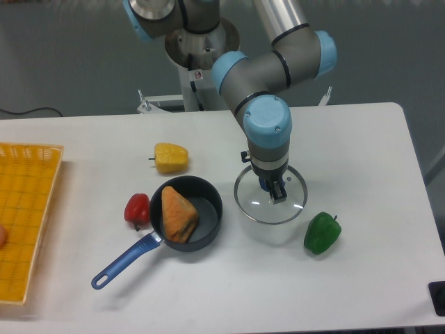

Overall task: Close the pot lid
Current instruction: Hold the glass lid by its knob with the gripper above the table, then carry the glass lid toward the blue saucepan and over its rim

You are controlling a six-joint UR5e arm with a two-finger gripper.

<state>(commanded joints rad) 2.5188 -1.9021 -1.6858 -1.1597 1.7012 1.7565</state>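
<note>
The gripper (276, 189) sits at the middle of the pot lid (270, 194), right of centre; its jaws pinch the knob. The pot (186, 213) lies just left, its handle pointing lower left.

three peppers (170, 158), one pot (191, 209), one lid (254, 202), one basket (28, 209)

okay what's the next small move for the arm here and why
Probably carry the lid left, over the pot. The gripper has the pot lid by the knob, held up off the table to the right of the pot. The pot is uncovered, with a sandwich inside.
</note>
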